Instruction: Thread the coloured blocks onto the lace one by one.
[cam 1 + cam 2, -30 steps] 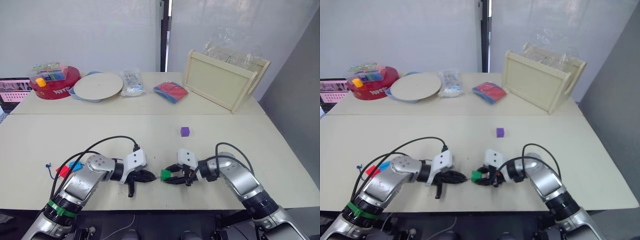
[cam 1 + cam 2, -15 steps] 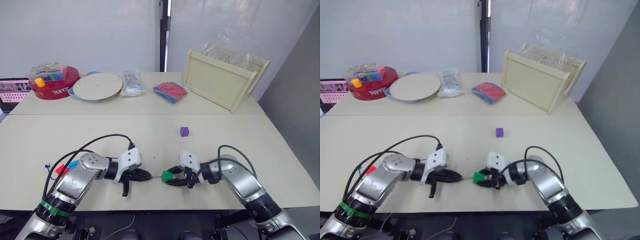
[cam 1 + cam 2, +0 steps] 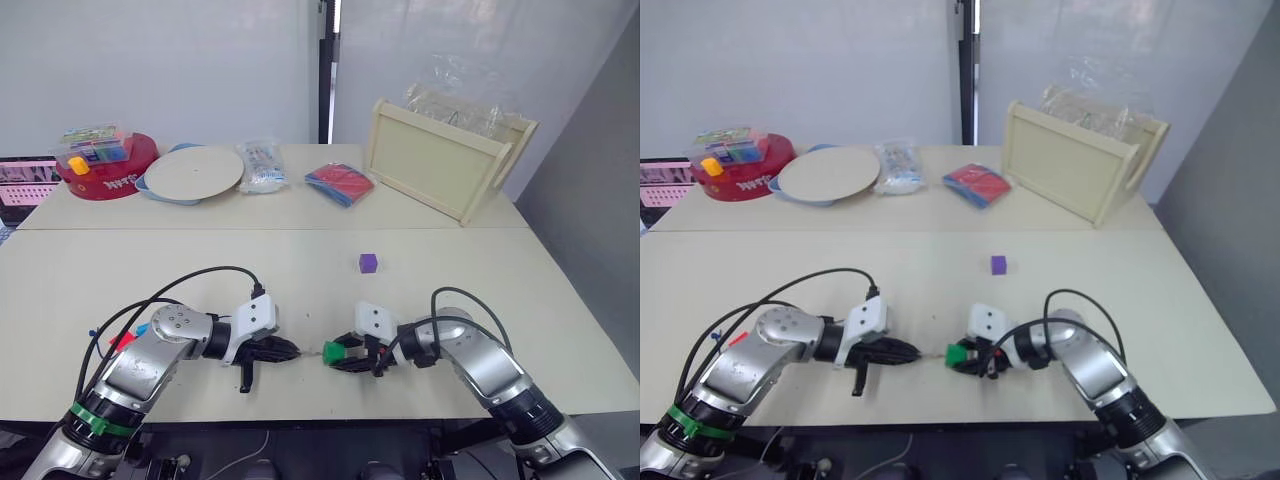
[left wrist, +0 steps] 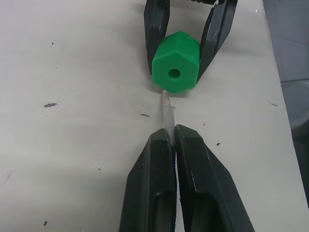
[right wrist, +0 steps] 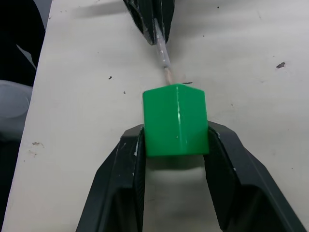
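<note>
Pale table (image 3: 300, 260) carries two grippers facing each other. Right gripper (image 5: 175, 145) clamps one green block (image 5: 175, 119); left gripper (image 4: 170, 140) pinches the lace tip (image 4: 167, 113) just beside that block. One purple block (image 3: 369, 263) sits behind it.

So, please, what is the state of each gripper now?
Left gripper: shut on the lace tip.
Right gripper: shut on the green block.

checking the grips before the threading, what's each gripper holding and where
The left gripper pinches the lace just behind its pale tip. The right gripper clamps the green block by two opposite sides.
</note>
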